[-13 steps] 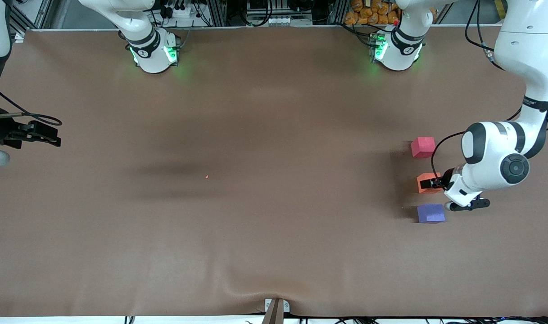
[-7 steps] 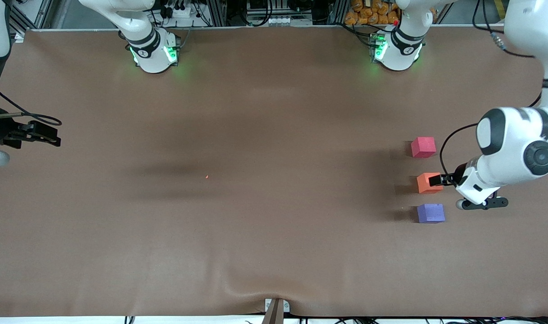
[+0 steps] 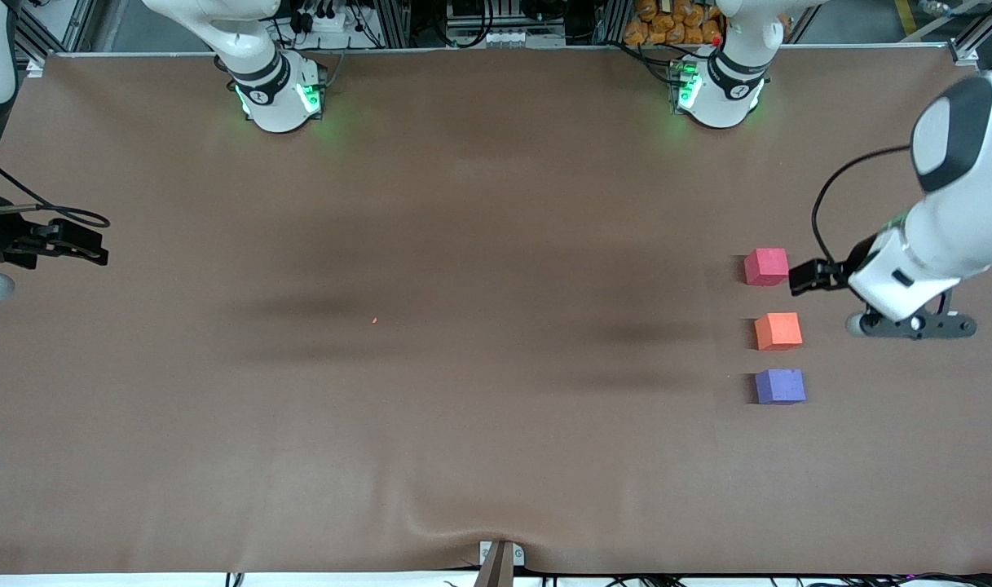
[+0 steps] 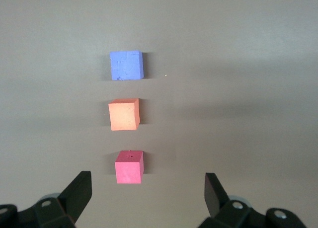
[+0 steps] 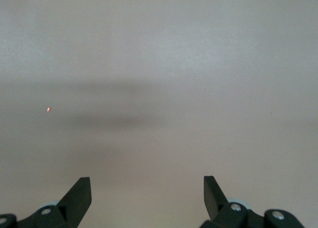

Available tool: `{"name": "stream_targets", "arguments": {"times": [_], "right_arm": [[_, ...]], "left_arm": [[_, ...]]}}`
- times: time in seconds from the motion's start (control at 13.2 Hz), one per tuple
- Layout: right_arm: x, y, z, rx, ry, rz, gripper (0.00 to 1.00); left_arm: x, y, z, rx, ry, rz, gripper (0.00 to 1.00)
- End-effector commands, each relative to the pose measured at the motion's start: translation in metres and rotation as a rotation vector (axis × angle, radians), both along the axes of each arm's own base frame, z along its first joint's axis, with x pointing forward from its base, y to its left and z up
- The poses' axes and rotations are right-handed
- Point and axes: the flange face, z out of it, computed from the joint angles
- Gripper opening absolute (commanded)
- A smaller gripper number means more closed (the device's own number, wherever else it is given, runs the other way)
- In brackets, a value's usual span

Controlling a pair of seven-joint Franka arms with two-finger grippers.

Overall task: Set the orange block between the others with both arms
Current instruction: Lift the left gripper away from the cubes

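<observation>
White left arm [image 3: 944, 236] raised, end effector [image 3: 807, 275] spread.

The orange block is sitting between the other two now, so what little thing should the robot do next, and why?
Probably just lift the left gripper a bit more and go home. The orange block already sits in line between the pinkish-red cube and purple-blue cube, touching neither, and both grippers are open and empty.

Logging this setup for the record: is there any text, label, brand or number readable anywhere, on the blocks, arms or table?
No text can be read.
Orange block, pinkish-red cube, purple-blue cube: plain faces, no markings.
Right arm's base and left arm's base: small dark round marks, too small to read.
Table: no labels.
</observation>
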Motion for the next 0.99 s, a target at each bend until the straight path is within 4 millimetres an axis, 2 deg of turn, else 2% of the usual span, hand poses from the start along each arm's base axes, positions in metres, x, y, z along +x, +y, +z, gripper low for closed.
{"name": "stream_targets", "arguments": {"times": [0.0,0.3,0.38,0.53,0.68,0.91], "right_arm": [[-0.003,-0.003,0.005,-0.008,0.009,-0.006,1.00],[-0.006,-0.003,0.004,-0.007,0.036,-0.007,1.00],[-0.008,-0.003,0.004,-0.006,0.044,-0.007,1.00],[-0.008,-0.002,0.004,-0.005,0.049,-0.007,1.00],[-0.009,-0.003,0.004,-0.005,0.050,-0.009,1.00],[-0.009,-0.005,0.003,-0.004,0.053,-0.012,1.00]], "left_arm": [[-0.014,-0.003,0.025,0.014,-0.018,-0.019,1.00],[-0.049,-0.019,0.075,0.015,-0.036,-0.040,1.00],[-0.055,-0.017,0.082,0.019,-0.045,-0.036,1.00],[-0.073,0.000,0.097,0.026,-0.034,-0.022,1.00],[-0.082,0.019,0.107,0.021,-0.041,-0.026,1.00],[-0.087,0.016,0.106,0.024,-0.018,-0.019,1.00]]}}
